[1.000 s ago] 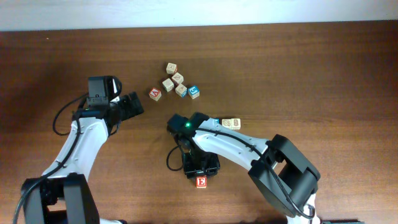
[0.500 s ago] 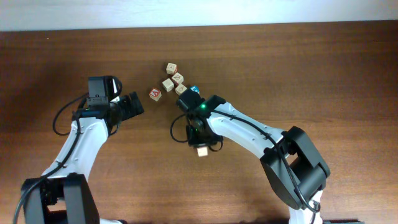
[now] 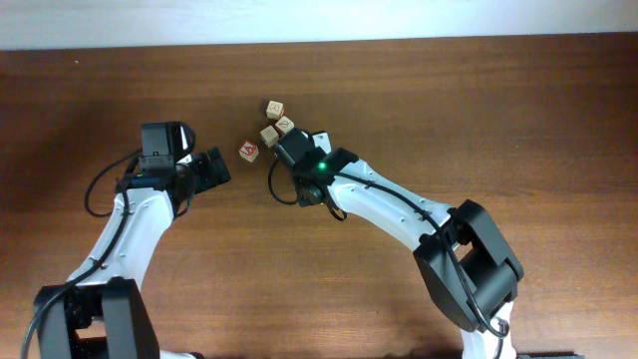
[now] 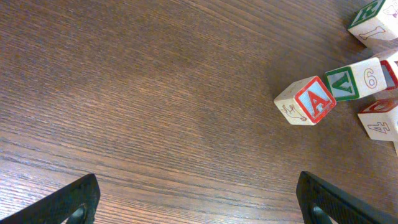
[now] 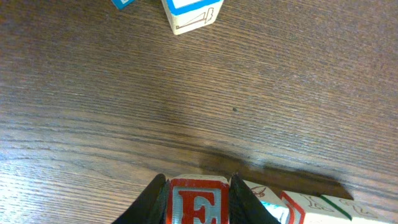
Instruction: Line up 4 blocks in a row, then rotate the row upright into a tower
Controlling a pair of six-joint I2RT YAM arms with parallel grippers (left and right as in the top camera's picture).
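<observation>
Table (image 3: 518,90) — dark brown wood with a fine grain that runs side to side from overhead, and a dull sheen. A pale strip (image 3: 399,20) crosses the top of the overhead view beyond the far edge. I cannot tell whether it is wall or floor.

My left claw (image 4: 199,198) is on the left side of the table, spread wide with nothing between the tips. Its camera looks across the grain at the A block (image 4: 308,101), which sits tilted with its red letter showing. Just beyond it is a green-faced block (image 4: 357,79) that also carries a 6. I cannot tell whether those two touch. A block marked 4 (image 4: 379,121) lies just beside the green-faced one, at the frame edge.

My right claw (image 5: 196,186) is reached in at the group near mid-table, its fingers (image 5: 149,205) pressed against both sides of the E block (image 5: 198,208) — red letter toward my camera. A dark shadow lies on the wood just beyond the E block. More blocks crowd in just to its right, cut off by the frame. The blue-topped block (image 5: 193,12) stands well apart across the wood.

From overhead, three pale blocks (image 3: 275,109) sit close together beside the A block. My right arm covers the rest of the group.
</observation>
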